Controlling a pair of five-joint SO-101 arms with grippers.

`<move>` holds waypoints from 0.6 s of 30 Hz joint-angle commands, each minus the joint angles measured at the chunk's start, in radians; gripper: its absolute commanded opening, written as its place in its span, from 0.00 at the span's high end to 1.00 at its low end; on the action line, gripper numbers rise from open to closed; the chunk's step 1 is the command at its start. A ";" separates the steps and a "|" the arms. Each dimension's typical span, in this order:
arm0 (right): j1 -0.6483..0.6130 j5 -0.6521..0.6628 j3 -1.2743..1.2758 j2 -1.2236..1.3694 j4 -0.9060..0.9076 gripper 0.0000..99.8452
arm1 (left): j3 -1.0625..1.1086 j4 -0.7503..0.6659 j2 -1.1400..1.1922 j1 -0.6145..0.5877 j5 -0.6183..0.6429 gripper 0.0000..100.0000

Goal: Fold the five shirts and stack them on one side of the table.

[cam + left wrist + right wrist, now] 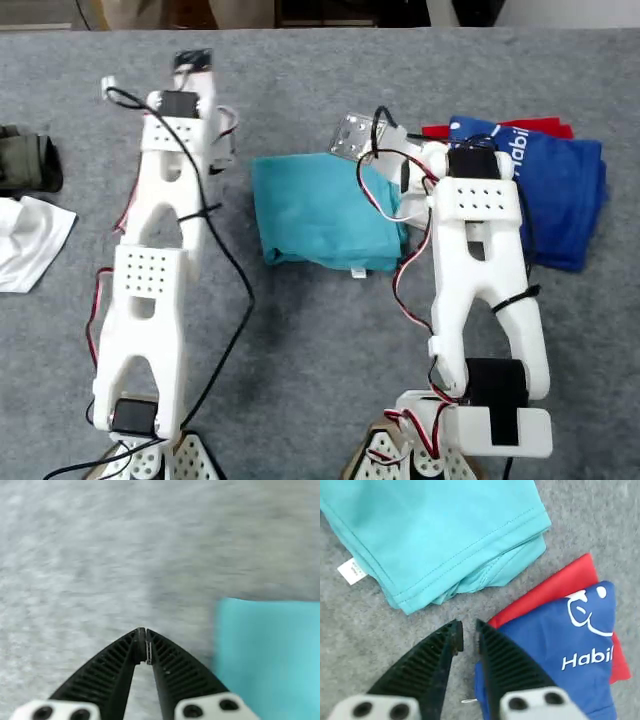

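High view: folded teal shirt point(320, 215) lies mid-table, with blue shirt point(560, 190) over red shirt point(550, 126) at its 3 o'clock. Left gripper point(142, 647) closed, empty. Right gripper point(468, 632) narrowly parted, empty. Risk: pinching only the teal top layer would likely unfold it in transfer.

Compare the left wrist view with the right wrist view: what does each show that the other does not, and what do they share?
Left wrist view, not the right: the left gripper, shut with nothing in it. Right wrist view, not the left: the right gripper, slightly open; a blue shirt lying on a red shirt; a white tag. Both: the folded teal shirt that bears the tag, and the grey table.
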 commanded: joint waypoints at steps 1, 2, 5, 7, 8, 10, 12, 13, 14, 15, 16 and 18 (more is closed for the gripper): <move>-0.044 -0.144 -0.068 0.042 -0.081 0.99 | -0.130 -0.003 -0.061 0.081 0.061 0.98; -0.054 -0.183 -0.090 0.079 -0.109 0.99 | -0.141 -0.023 -0.061 0.100 0.081 0.98; -0.087 -0.304 -0.209 0.240 -0.166 1.00 | -0.140 -0.075 -0.056 0.124 0.146 0.98; -0.104 -0.376 -0.338 0.371 -0.160 1.00 | -0.109 -0.117 -0.024 0.127 0.183 0.98; -0.111 -0.400 -0.409 0.438 -0.144 1.00 | -0.101 -0.135 -0.007 0.124 0.190 0.98; -0.114 -0.433 -0.562 0.573 -0.103 1.00 | -0.106 -0.157 0.028 0.115 0.198 0.98; -0.108 -0.448 -0.723 0.710 -0.055 1.00 | -0.107 -0.157 0.054 0.104 0.195 0.98; -0.104 -0.450 -0.808 0.779 -0.029 1.00 | -0.104 -0.157 0.067 0.103 0.195 0.98; -0.093 -0.450 -0.888 0.849 -0.006 1.00 | -0.098 -0.160 0.079 0.103 0.195 0.98; -0.085 -0.450 -0.975 0.918 0.011 1.00 | -0.098 -0.163 0.096 0.103 0.193 0.98; -0.076 -0.450 -1.063 0.984 0.025 1.00 | -0.106 -0.163 0.114 0.104 0.192 0.98; -0.064 -0.445 -1.251 1.110 0.055 1.00 | -0.109 -0.166 0.133 0.110 0.192 0.98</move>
